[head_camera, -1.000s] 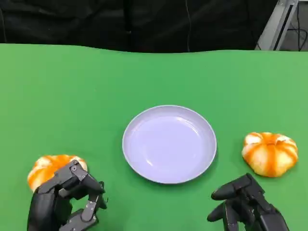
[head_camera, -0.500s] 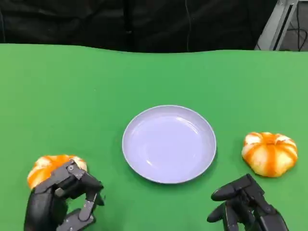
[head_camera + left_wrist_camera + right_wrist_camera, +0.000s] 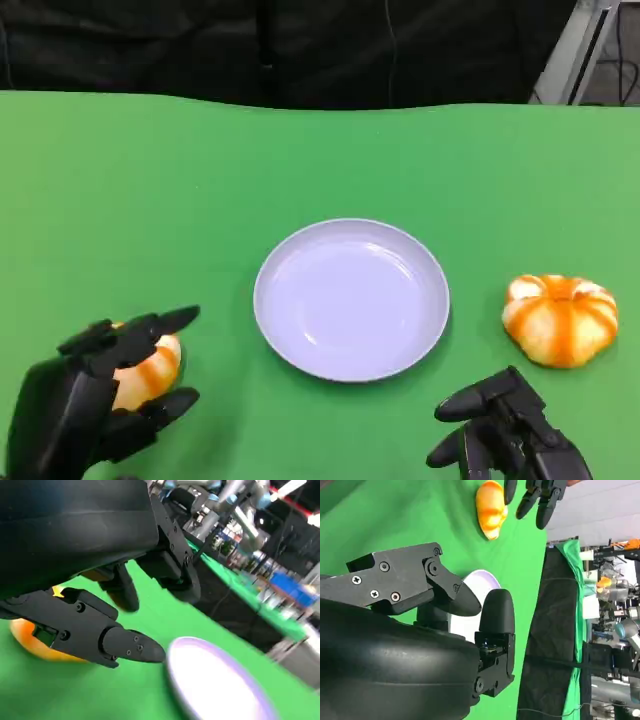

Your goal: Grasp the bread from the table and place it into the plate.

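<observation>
A round orange-and-white bread (image 3: 150, 372) lies at the table's front left. My left hand (image 3: 85, 405) reaches over it with fingers spread wide around it, not closed on it; it hides most of the bun. The left wrist view shows that bread (image 3: 32, 642) behind a black finger (image 3: 120, 642). The pale lavender plate (image 3: 350, 300) sits empty at the middle. A second bread (image 3: 560, 318) lies to its right. My right hand (image 3: 505, 440) hovers still at the front right, holding nothing, short of that bread.
The green table (image 3: 200, 180) ends at a dark backdrop behind. In the right wrist view the left bread (image 3: 490, 502) lies beyond the plate (image 3: 487, 580), with my left hand's fingers (image 3: 535, 497) above it. A metal frame (image 3: 580, 50) stands at the back right.
My left hand has uncurled its fingers and moved left over the left bread, spreading around it. The right hand, the plate and the other bread have stayed put.
</observation>
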